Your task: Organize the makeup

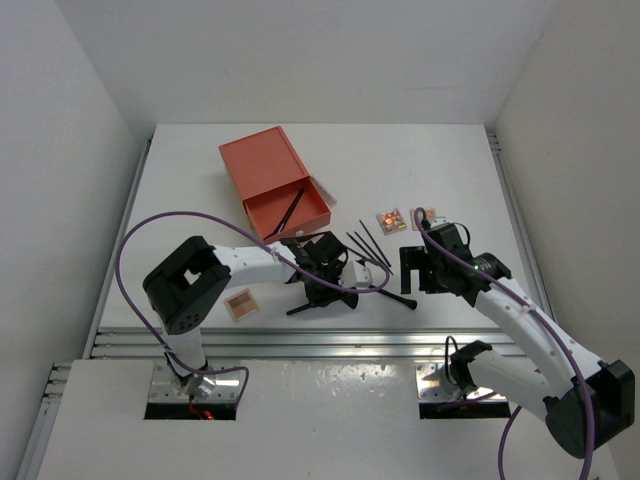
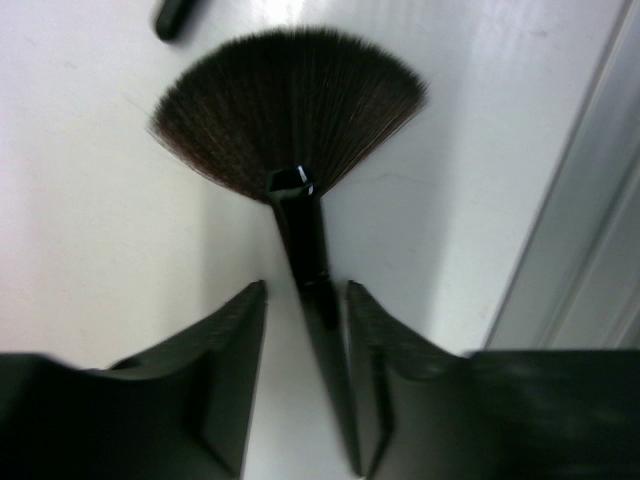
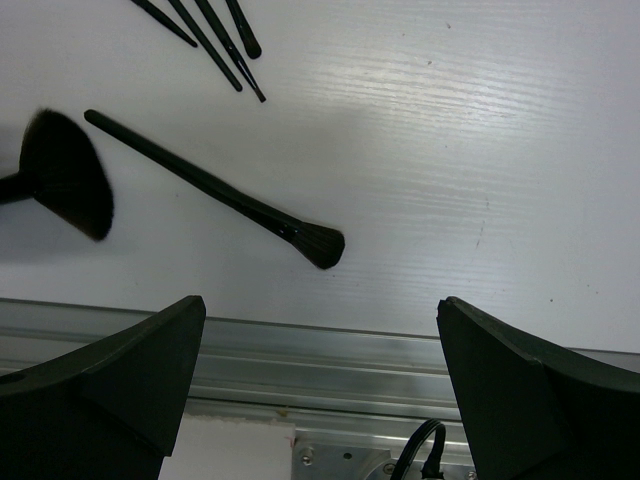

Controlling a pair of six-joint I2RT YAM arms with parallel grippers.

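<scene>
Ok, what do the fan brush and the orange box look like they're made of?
The fan brush has soft dark-brown hair in fine separate strands, synthetic or natural can't be told; its black handle is glossy with a bright glint, likely plastic or lacquered wood. The box looks matte orange-red, thin flat walls, no shine: probably cardboard or plastic.

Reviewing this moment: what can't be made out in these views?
- Top external: left tool covers the fan brush handle; resting or lifted, unclear.
- Right wrist: fan brush handle cut off by the left edge.
- Top external: black stick in the orange-red box too small to identify.
</scene>
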